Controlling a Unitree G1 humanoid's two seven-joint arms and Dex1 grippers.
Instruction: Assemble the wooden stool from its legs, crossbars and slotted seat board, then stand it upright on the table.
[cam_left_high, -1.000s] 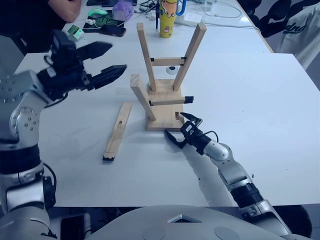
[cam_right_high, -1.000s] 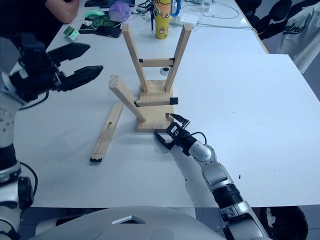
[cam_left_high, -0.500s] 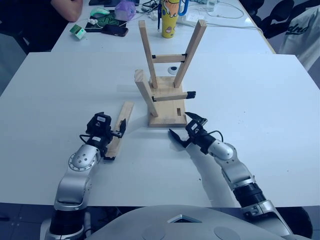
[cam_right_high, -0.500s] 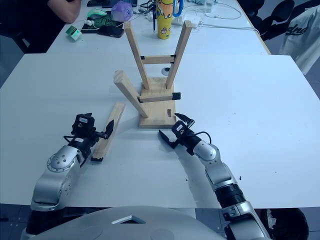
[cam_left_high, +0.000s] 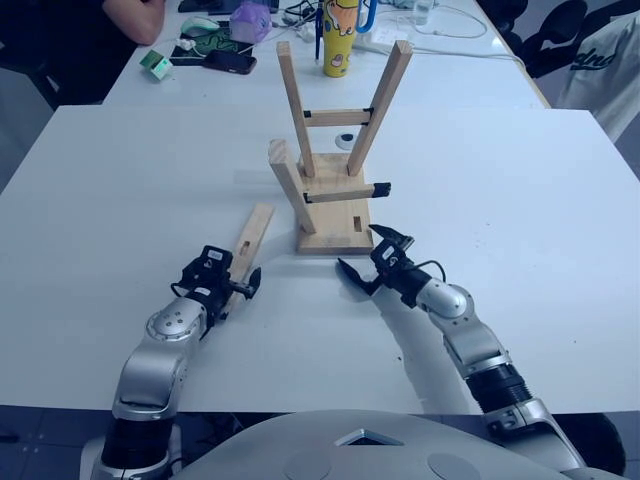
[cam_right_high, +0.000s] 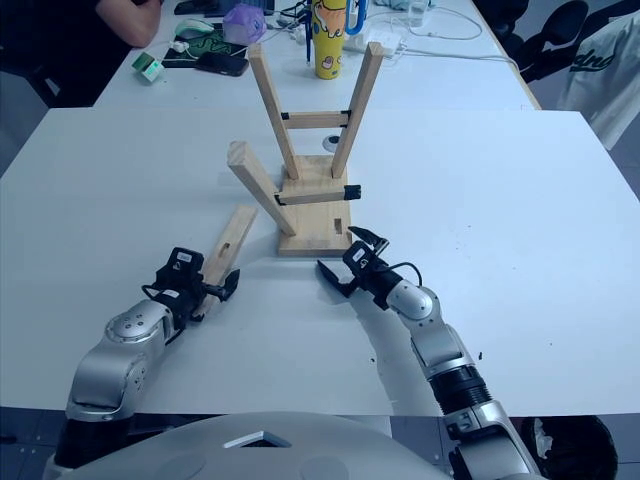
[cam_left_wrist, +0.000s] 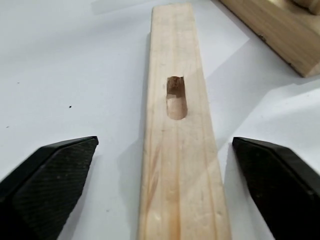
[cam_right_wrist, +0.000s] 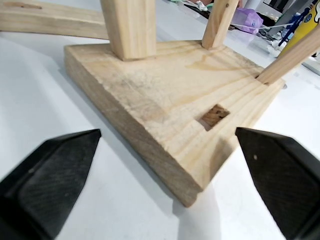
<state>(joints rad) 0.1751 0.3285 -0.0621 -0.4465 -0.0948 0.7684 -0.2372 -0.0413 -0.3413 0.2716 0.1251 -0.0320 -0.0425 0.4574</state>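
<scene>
Loose leg (cam_left_high: 247, 243): flat on the surface (cam_left_high: 520, 200) just left of the upturned seat board (cam_left_high: 335, 228), which carries three legs. The left gripper (cam_left_high: 228, 280), lowered from higher up, now straddles its near end, so pickup looks next. Its fingers are spread wide, clear of the wood. The right gripper (cam_left_high: 372, 255) is likewise spread and empty by the board's near corner.

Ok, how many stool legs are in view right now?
4. Three stand in the seat board: back-left leg, back-right leg, near-left leg. The loose leg lies on the table left of the board. None seems hidden.
</scene>
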